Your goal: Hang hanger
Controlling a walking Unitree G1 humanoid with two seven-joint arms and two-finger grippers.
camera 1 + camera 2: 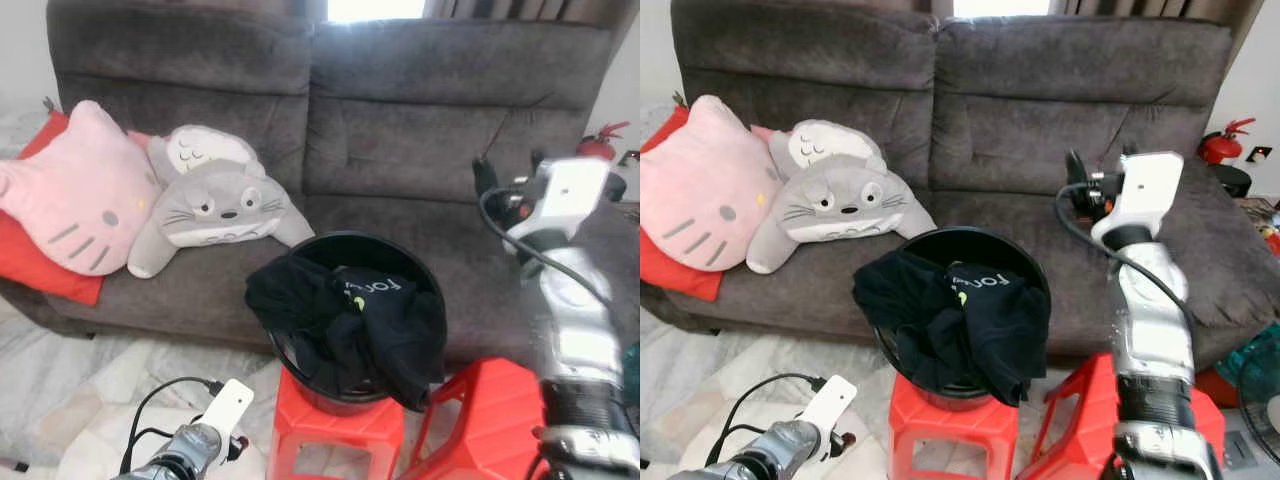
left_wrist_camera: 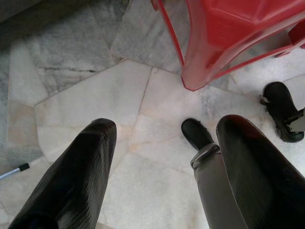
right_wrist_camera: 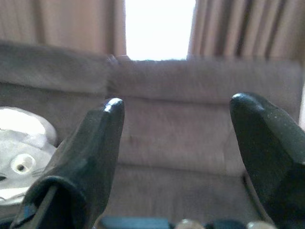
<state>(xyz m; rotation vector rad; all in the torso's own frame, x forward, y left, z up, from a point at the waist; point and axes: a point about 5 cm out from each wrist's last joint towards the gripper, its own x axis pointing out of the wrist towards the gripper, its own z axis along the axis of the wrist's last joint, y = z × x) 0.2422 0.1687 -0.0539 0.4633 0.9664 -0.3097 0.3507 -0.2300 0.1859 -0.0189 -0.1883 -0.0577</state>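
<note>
Task not started. Right gripper (image 3: 174,143) raised over sofa (image 1: 400,130), fingers spread, empty. Left gripper (image 2: 162,157) low, spread, empty. Hanger location: cannot tell (maybe under clothes (image 1: 340,320) in bucket (image 1: 400,250)).

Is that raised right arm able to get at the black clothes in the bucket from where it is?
Probably yes: the right gripper is open and empty over the sofa, and nothing stands between it and the black clothes.
</note>
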